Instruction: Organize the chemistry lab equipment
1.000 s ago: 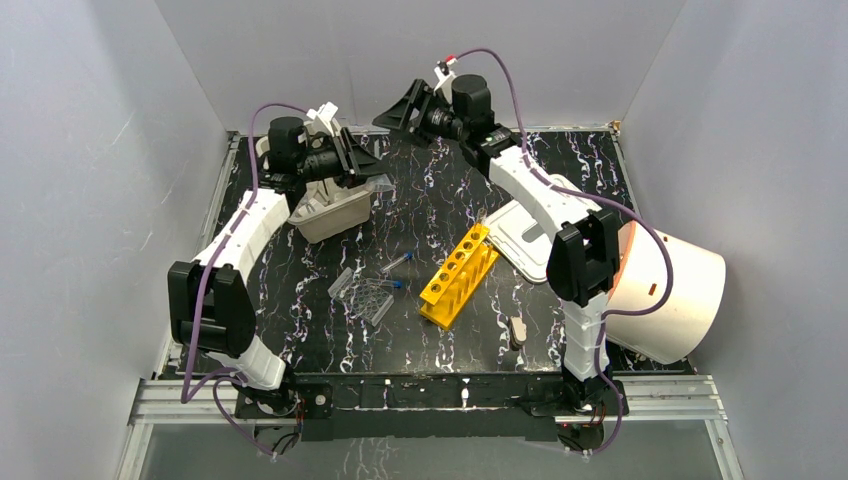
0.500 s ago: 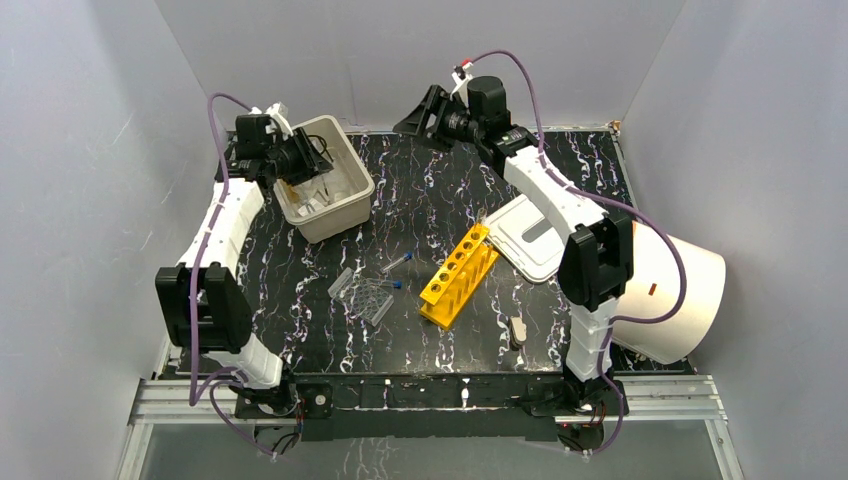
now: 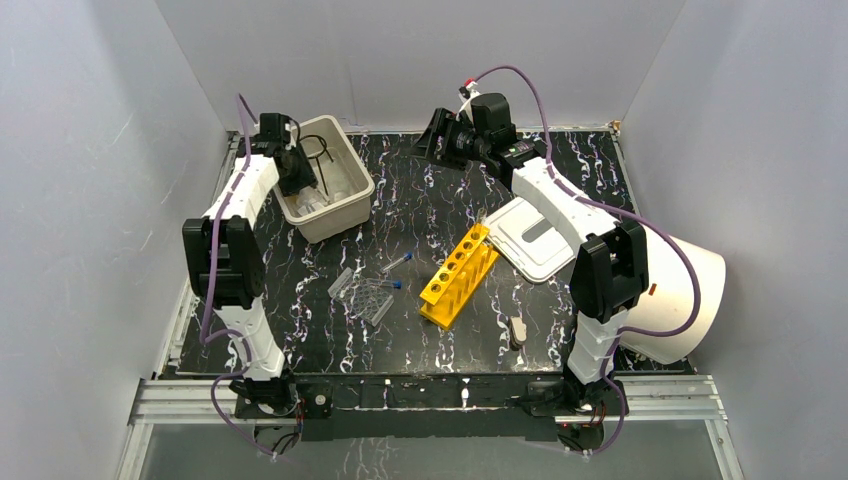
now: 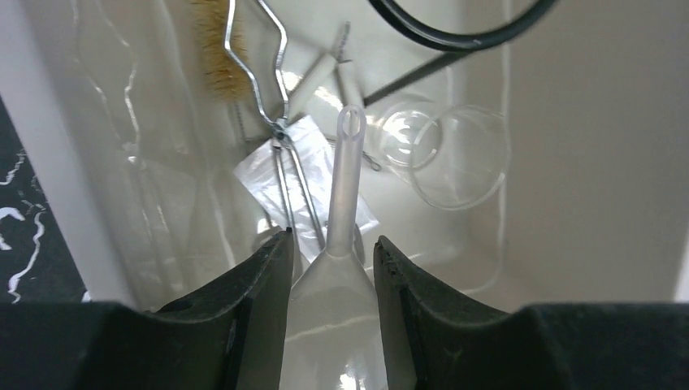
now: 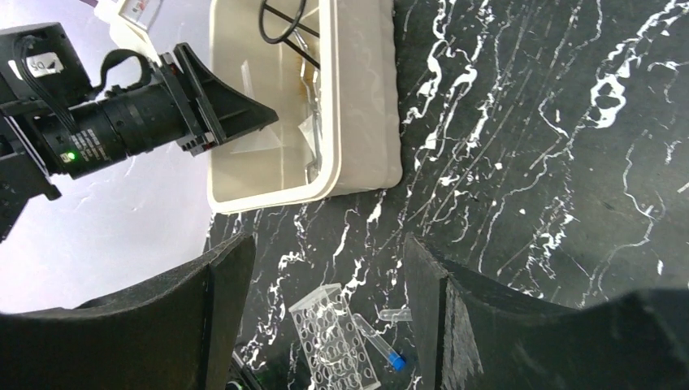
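My left gripper (image 3: 299, 172) points down into the beige bin (image 3: 346, 208), shut on a clear funnel (image 4: 338, 280) whose stem points at the bin floor. Under it lie a black wire loop (image 4: 455, 31), clear glass dishes (image 4: 460, 159), a brush (image 4: 214, 50) and metal tongs (image 4: 273, 85). My right gripper (image 3: 438, 136) hovers open and empty above the table's back middle. A yellow six-hole tube rack (image 3: 458, 275) lies mid-table. Left of it are a clear ridged tray (image 3: 368, 297) and a blue-capped tube (image 5: 379, 344).
The bin's white slotted lid (image 3: 536, 236) lies right of the rack, under the right arm. A big white cylinder (image 3: 682, 290) with an orange face sits at the right edge. A small pale item (image 3: 517, 330) rests near the front edge. A second small tube (image 3: 398, 260) lies by the tray.
The left arm swung left over the bin with the funnel, then turned so its fingers point down into it. The right gripper drifted right and a little lower, still open.
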Motion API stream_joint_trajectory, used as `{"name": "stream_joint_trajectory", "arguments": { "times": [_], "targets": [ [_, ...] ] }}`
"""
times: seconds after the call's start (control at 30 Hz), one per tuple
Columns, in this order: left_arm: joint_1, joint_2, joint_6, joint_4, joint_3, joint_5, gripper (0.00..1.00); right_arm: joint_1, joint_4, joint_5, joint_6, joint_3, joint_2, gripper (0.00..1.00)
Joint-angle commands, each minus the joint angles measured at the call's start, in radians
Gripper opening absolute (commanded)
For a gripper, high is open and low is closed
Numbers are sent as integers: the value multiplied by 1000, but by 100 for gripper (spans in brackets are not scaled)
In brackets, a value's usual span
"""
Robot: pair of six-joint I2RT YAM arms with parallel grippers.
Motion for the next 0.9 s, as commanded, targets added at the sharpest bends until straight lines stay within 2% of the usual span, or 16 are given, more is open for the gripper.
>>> {"name": "stream_joint_trajectory", "arguments": {
  "times": [0.0,0.13,0.4,0.53,0.57,0.77,0.87],
  "targets": [
    [7,18,19,-60,90,-117,0,2,16,30,-48,-5,-61,75],
    [9,57,20,-62,111,-187,0,1,18,27,-49,-11,-56,75],
    [13,126,28,-75,179,-229,0,2,13,25,-52,0,-46,75],
    [13,138,33,-76,187,-236,5,2,3,32,-53,-1,-52,75],
    [42,140,34,-77,190,-239,7,2,1,32,-53,-2,-54,74],
    [57,136,43,-93,226,-257,26,2,-3,40,-51,-22,-75,74],
    [57,125,42,-99,237,-244,30,3,-4,42,-50,-32,-88,74]
  ]
}}
